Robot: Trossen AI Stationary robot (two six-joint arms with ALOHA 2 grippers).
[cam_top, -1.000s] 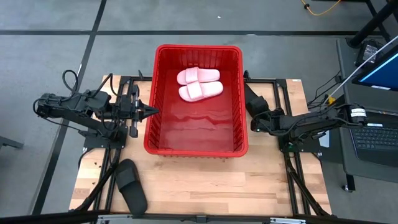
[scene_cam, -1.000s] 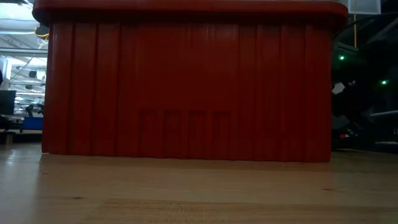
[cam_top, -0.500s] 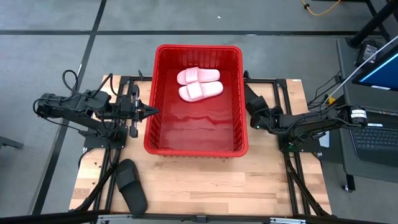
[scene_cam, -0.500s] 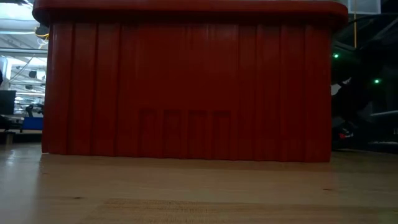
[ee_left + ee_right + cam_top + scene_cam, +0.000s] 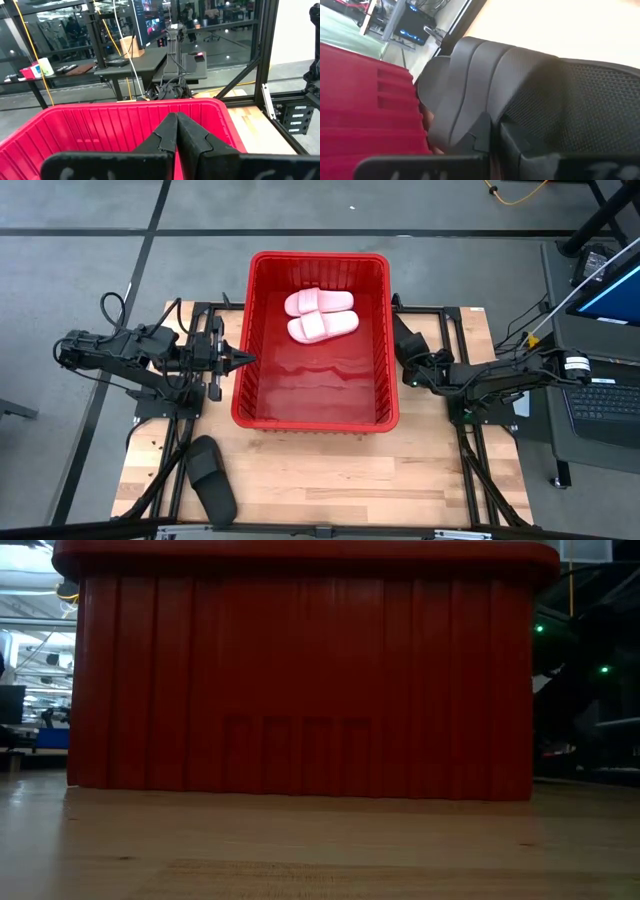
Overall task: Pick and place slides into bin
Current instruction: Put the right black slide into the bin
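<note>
The red bin stands mid-table with two pale pink slides lying on its floor at the far end. One black slide lies flat on the table near the front left corner. Another black slide lies beside the bin's right wall and fills the right wrist view. My right gripper is at its near end, fingers shut together against it. My left gripper hangs shut by the bin's left wall, touching nothing. My right gripper meets the black slide at its near end, where a smooth curved part joins a textured part. The fingers slant down from the table's right side. They hide the place of contact, so the kind of hold does not show. The slide rests on the table.
The bin's tall ribbed wall fills the low view. Black frame rails run along both sides of the bin on the wooden table. A laptop stands off the right edge. Bare table lies in front of the bin.
My right gripper has shut its fingers at the near end of the black slide beside the bin's right wall. The slide has stayed where it was. My left arm has kept still.
</note>
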